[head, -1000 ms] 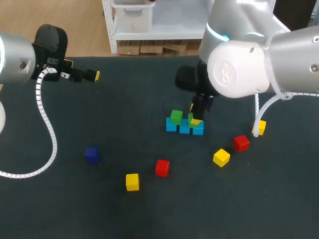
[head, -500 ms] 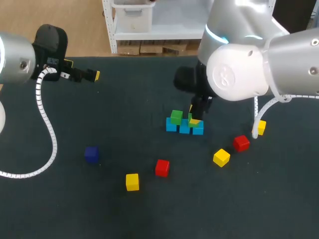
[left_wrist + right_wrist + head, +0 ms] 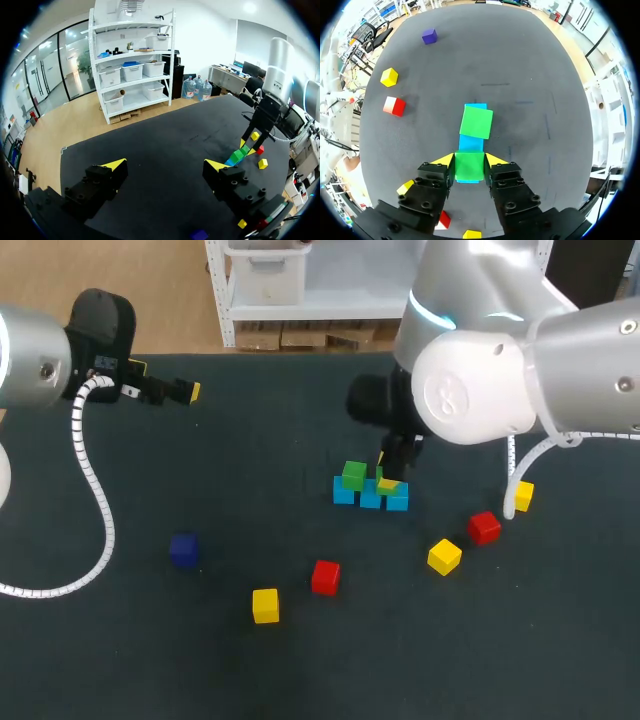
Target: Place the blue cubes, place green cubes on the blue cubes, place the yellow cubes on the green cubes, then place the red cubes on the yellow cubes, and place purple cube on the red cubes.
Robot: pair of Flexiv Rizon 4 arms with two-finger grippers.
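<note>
Three blue cubes (image 3: 370, 498) lie in a row at mid-table. On the left one sits a green cube (image 3: 353, 475). My right gripper (image 3: 388, 481) comes down over the row's right end, shut on a second green cube (image 3: 469, 166). That cube rests on the blue cube below, both yellow fingertips (image 3: 445, 160) pressed to its sides. The other green cube (image 3: 476, 121) lies just ahead of the fingers. My left gripper (image 3: 190, 392) hangs open and empty over the far left of the table, well away from the cubes (image 3: 239, 156).
Loose cubes on the dark table (image 3: 200, 640): a purple one (image 3: 183, 549) at the left, red (image 3: 325, 577) and yellow (image 3: 265, 605) in front, then yellow (image 3: 444, 556), red (image 3: 484, 527) and yellow (image 3: 521, 496) to the right of the row.
The right gripper's fingers have drawn in on the green cube, and the arm has shifted slightly left. The left arm has kept still.
</note>
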